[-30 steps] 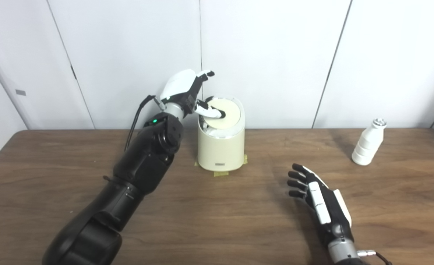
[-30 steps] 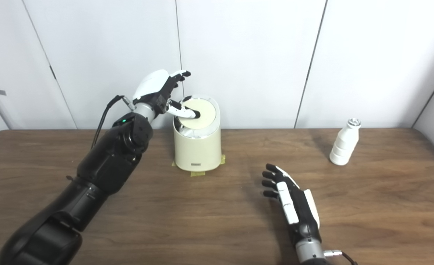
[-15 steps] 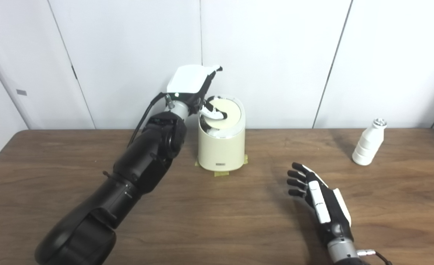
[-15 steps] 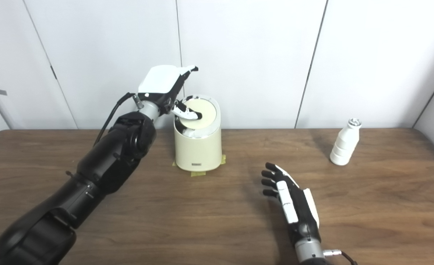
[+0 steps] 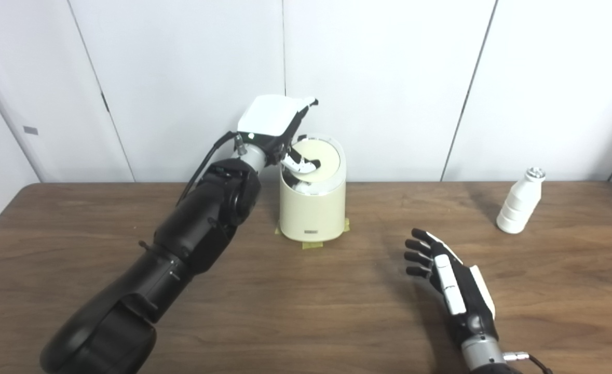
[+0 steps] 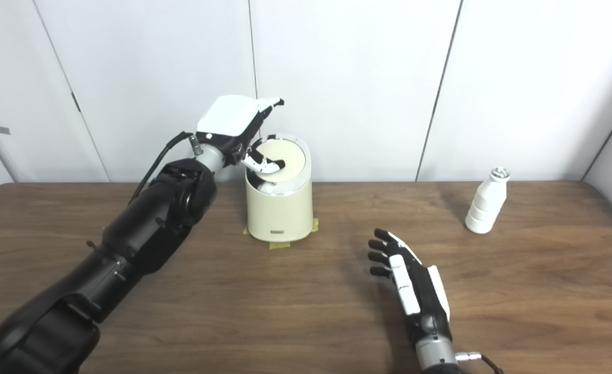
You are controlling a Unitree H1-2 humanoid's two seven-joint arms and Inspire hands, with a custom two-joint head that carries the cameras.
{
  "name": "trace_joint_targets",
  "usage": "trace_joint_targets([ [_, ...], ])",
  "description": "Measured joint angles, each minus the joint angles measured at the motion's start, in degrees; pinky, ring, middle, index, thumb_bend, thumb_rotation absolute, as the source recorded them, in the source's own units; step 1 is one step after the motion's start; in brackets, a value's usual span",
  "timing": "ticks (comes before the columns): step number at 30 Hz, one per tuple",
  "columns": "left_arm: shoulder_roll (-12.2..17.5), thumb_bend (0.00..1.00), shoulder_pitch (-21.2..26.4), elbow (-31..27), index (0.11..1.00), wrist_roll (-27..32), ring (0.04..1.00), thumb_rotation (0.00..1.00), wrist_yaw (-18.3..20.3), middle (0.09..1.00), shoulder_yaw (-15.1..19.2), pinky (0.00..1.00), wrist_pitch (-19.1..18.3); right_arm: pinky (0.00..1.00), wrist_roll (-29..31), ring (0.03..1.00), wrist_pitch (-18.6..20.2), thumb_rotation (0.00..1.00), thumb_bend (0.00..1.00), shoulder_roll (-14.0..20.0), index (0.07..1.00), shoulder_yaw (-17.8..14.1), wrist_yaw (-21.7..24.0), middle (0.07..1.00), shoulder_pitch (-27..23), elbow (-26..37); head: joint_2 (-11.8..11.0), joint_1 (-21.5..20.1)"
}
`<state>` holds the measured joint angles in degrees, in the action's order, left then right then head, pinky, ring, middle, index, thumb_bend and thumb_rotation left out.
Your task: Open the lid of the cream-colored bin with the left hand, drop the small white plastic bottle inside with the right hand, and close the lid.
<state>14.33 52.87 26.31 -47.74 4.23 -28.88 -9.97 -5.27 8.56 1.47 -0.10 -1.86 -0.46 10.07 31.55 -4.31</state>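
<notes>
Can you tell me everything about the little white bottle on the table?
The small white bottle stands upright on the brown wooden table, far over on the right near the back wall. It looks like smooth white plastic, with a ridged, stepped lower body, a narrower neck and a shiny silvery top. Nothing touches it but the table. The right hand lies well away from it, nearer the table's front, and the cream bin is far to its left.

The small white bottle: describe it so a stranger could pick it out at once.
Start at the wooden table and go to its far right corner by the white wall. The small white plastic bottle stands upright and alone there, away from the cream-colored bin. Its ribbed body and silver cap mark it out.
</notes>
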Motion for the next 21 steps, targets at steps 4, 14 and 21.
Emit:
trace_joint_targets([
  [4, -1.8, 0.64, -4.6, -3.7, 0.814, 7.6, 0.703, 0.36, -2.1, 0.753, 8.4, 0.59, 1.8, 0.68, 0.2, 0.759, 0.0, 0.95, 0.45, -0.1, 0.818, -0.3, 0.0, 0.787, -0.1, 0.0, 0.2, -0.4],
  [14, -5.9, 0.40, -19.7, -21.8, 0.805, 19.6, 0.673, 0.59, -6.1, 0.733, 19.7, 0.58, 4.7, 0.72, 2.0, 0.791, 0.6, 0.92, 0.47, -0.2, 0.841, -1.2, 0.1, 0.814, -0.5, 1.2, 0.4, -0.1],
  [21, -5.3, 0.37, -29.8, -29.8, 0.825, 25.9, 0.693, 0.64, -5.6, 0.757, 24.4, 0.60, 6.6, 0.66, 2.8, 0.752, 1.2, 0.61, 0.58, 0.4, 0.836, -1.9, 0.0, 0.798, -0.7, 1.2, 0.9, -0.1],
])
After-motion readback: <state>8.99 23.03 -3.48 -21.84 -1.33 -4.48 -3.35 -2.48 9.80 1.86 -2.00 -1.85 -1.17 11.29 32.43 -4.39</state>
